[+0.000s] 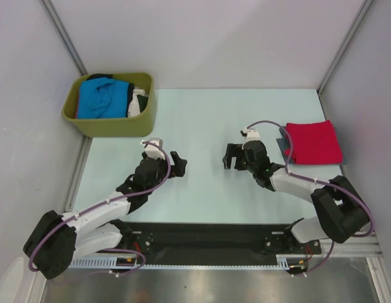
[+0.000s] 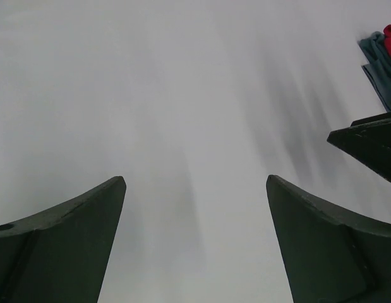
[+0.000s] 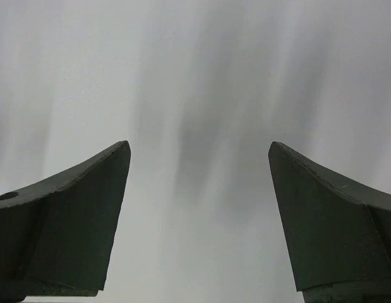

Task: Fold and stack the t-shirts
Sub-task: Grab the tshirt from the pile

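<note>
The left gripper [image 1: 180, 163] has its jaws spread wide with nothing between them; its wrist camera shows both dark fingers [image 2: 69, 233] far apart over bare table, the left gripper [image 2: 195, 180] gripping nothing. The right gripper [image 1: 229, 158] is likewise gaping and empty, and in its own wrist view the right gripper [image 3: 198, 145] frames only the pale surface. The two face each other near the middle of the light table [image 1: 201, 120], a gap between them. From the right gripper, at about 2 o'clock, a red t-shirt [image 1: 312, 142] lies folded into a neat rectangle near the table's right edge, resting on a grey-blue folded cloth [image 1: 282, 147] whose edge shows at its left side; the left wrist view catches both at its far upper right, the red t-shirt [image 2: 390, 38] above the grey-blue folded cloth [image 2: 378, 66]. From the left gripper, at about 11 o'clock, an olive-green tub [image 1: 110, 125] sits at the table's far left corner, with a crumpled blue t-shirt [image 1: 100, 99] inside and white and black cloth [image 1: 139, 103] bunched at its right end.
</note>
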`<move>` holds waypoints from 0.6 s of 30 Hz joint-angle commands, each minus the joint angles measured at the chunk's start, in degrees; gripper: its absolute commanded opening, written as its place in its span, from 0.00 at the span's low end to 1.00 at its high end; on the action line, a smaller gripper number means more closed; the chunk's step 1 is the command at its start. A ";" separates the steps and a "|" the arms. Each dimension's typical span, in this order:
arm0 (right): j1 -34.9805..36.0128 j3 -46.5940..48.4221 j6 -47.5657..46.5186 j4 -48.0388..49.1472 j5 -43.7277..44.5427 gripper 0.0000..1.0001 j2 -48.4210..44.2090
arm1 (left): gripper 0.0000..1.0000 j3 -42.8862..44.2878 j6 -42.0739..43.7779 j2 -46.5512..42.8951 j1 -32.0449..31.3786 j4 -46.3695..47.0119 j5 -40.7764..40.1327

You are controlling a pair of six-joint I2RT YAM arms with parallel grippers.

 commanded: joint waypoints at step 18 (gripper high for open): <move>-3.88 -5.97 5.35 9.39 -10.72 0.99 -3.34 | 0.98 21.18 -14.05 5.59 11.90 -22.30 -3.12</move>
